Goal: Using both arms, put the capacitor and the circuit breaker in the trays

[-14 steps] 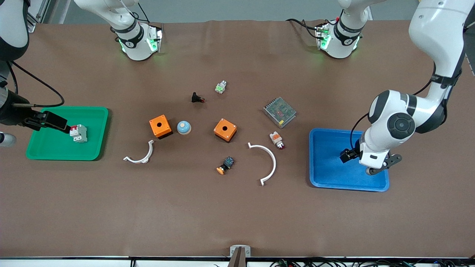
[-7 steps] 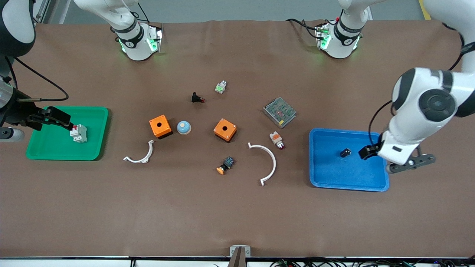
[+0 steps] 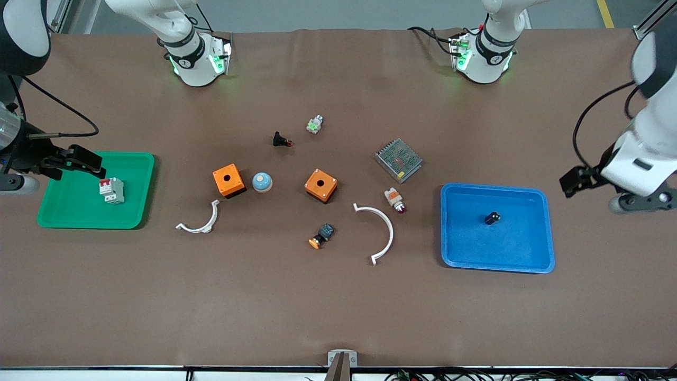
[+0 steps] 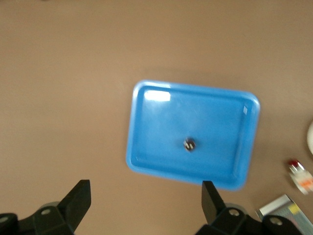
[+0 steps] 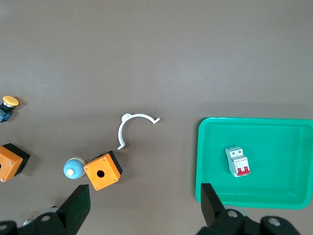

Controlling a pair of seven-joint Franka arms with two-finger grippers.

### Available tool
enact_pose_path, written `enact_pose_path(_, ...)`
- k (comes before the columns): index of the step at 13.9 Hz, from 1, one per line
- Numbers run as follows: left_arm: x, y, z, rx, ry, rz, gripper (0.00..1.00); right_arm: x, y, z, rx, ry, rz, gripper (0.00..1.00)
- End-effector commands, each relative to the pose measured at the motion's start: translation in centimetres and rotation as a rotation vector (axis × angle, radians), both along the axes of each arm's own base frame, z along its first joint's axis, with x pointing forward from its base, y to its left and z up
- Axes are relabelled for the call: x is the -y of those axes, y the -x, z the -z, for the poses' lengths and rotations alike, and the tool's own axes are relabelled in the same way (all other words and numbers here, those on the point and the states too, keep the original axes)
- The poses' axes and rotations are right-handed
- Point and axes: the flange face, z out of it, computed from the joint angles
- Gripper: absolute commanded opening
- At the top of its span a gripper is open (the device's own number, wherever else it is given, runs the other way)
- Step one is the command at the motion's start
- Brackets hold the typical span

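Two trays: a green tray [image 3: 135, 211] at frame left, a blue tray [image 3: 521, 254] at right. Two orange boxes [image 3: 228, 180] [image 3: 320, 185] and two white curved pieces [image 3: 201, 225] [image 3: 383, 230] sit mid-frame. One capacitor [image 3: 492, 218], one circuit breaker [image 3: 112, 190].

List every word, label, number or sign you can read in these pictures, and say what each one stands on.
None can be read.
Circuit breaker in the green tray: any print on its face is too small to read.
Capacitor in the blue tray: no marking legible.
Metal mesh box: no label legible.
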Motion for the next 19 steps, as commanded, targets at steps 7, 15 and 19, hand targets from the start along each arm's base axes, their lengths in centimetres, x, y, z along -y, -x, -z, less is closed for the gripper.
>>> enact_pose_path(7, -1.0, 7.0, -6.0, -0.079, 0.076, 0.014, 1.0, 0.6, 0.8, -0.2, 0.003, 0.013, -0.004, 1.0)
enact_pose_path(15, 0.8, 8.9, -6.0, -0.044, 0.092, 0.057, 1.0, 1.3, 0.8, 0.0, 0.0, 0.003, 0.009, 1.0)
enact_pose_path(19, 2.5, 9.4, -6.7, -0.023, 0.09, 0.072, 1.0, 1.3, 0.8, 0.0, 0.0, 0.004, 0.009, 1.0)
